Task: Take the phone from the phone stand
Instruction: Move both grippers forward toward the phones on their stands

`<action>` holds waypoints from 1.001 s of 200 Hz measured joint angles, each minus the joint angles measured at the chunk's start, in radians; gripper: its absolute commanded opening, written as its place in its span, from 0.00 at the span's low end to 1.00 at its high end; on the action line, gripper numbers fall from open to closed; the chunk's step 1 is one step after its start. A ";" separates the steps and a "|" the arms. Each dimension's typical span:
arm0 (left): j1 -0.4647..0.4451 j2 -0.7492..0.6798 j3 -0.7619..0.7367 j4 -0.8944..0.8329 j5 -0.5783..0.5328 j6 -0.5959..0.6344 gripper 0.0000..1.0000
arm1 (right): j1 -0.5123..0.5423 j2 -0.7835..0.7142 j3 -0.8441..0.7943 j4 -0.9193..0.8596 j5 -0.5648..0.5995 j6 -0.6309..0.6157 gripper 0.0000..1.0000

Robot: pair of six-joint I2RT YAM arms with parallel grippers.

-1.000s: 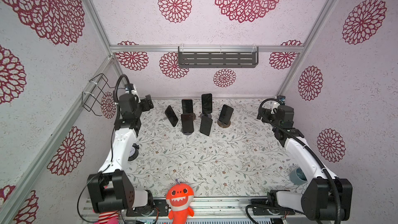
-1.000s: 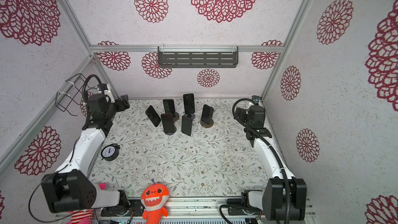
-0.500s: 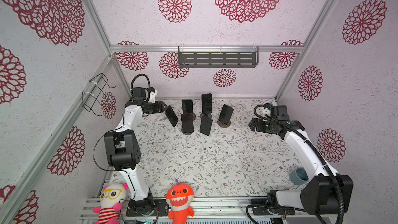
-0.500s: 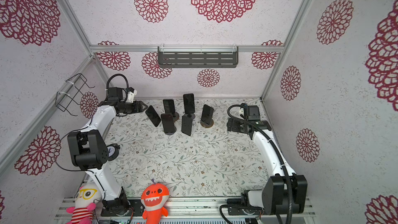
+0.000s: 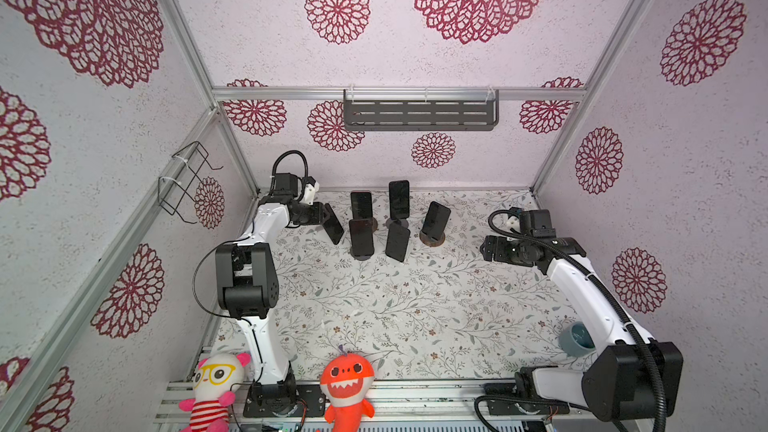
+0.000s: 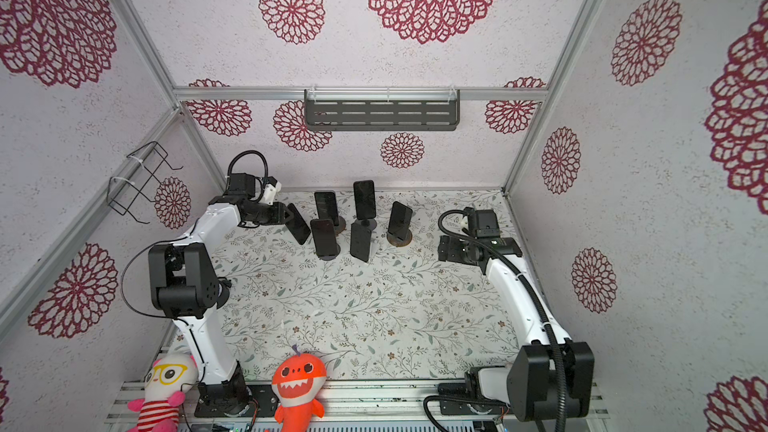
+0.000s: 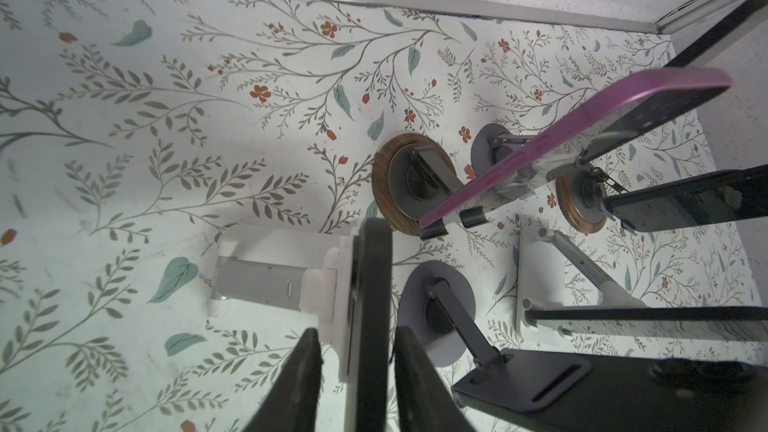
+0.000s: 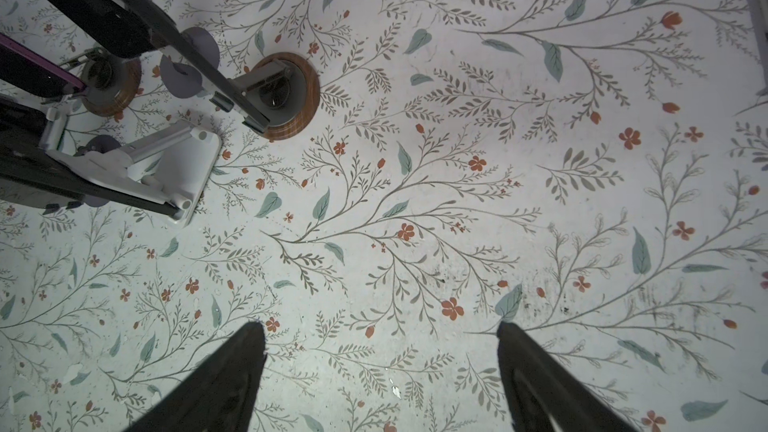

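Note:
Several black phones stand on stands at the back of the floral mat. The leftmost phone [image 5: 333,224] [image 6: 298,224] leans on a white stand [image 7: 257,284]. My left gripper [image 5: 322,218] [image 6: 286,216] reaches it from the left. In the left wrist view the phone [image 7: 372,284] shows edge-on between the fingers of the left gripper [image 7: 357,331]. The jaws are narrowed around it, with a slim gap still showing on the stand side. My right gripper [image 5: 486,249] [image 6: 442,249] [image 8: 380,326] is open over bare mat, right of the stands, holding nothing.
Other phones on stands crowd close by: a purple-edged phone [image 7: 582,118], a back phone [image 5: 399,199], a front phone [image 5: 360,238] and a right phone [image 5: 436,220]. A grey-blue cup [image 5: 575,338] sits by the right arm. Plush toys [image 5: 347,376] stand at the front edge. A wire basket [image 5: 187,180] hangs on the left wall.
My left arm swung from the left wall to the leftmost phone, and its jaws narrowed around it. My right gripper came forward and lower over the mat.

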 measured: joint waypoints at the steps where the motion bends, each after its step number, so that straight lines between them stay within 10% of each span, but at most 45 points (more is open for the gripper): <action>1: 0.000 0.000 0.000 0.000 0.000 0.001 0.22 | 0.000 0.000 0.000 0.000 0.000 0.000 0.90; 110: -0.006 -0.036 0.020 -0.080 -0.034 -0.002 0.00 | 0.031 -0.031 0.023 -0.063 0.015 -0.019 0.86; 200: -0.037 -0.509 0.077 -0.256 -0.128 -0.177 0.00 | 0.314 0.008 0.296 -0.144 0.041 -0.115 0.81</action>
